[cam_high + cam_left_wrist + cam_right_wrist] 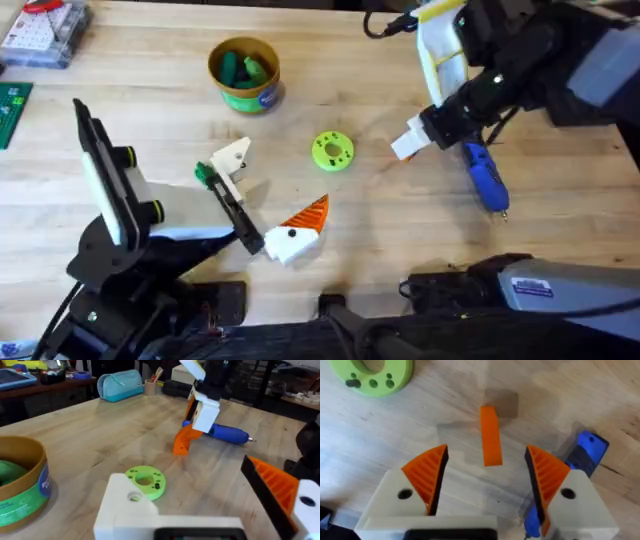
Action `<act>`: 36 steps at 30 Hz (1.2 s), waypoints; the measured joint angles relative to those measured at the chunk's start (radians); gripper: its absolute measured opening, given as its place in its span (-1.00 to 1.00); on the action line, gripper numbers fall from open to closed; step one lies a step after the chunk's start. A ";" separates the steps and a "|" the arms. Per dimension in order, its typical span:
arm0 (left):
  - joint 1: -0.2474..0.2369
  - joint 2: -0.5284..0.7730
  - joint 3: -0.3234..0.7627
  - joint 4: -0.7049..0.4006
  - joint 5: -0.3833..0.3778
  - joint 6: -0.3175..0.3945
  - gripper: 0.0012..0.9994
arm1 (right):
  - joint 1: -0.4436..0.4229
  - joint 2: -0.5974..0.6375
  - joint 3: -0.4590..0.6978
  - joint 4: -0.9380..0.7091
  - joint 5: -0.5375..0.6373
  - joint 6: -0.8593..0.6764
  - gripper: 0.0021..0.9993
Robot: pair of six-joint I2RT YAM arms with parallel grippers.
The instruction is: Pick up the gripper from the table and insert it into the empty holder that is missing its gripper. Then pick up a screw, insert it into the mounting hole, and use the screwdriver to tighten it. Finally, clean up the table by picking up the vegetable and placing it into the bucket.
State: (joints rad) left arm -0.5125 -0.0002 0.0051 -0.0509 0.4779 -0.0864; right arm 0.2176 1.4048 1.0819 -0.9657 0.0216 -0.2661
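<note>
Right claw (487, 485) agape above table (445, 420)

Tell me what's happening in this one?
The right gripper is poised with its fingers open on either side of an orange ribbed pad on the table, not yet closed on it. The left gripper rests open nearby; one of its fingers is a bare white holder with no orange pad. The blue screwdriver and a green disc lie untouched. Green vegetables already sit in the bucket.
</note>
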 joint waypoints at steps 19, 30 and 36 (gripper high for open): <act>0.000 0.000 0.000 0.000 -0.003 0.000 0.99 | 0.000 0.089 -0.014 0.043 0.000 0.004 -0.65; 0.000 0.000 0.000 0.000 -0.003 0.000 0.99 | 0.000 0.081 0.005 -0.003 0.000 0.013 -0.99; 0.000 0.000 0.000 0.000 -0.003 0.000 0.99 | -0.001 0.011 0.116 -0.034 -0.088 0.056 -0.99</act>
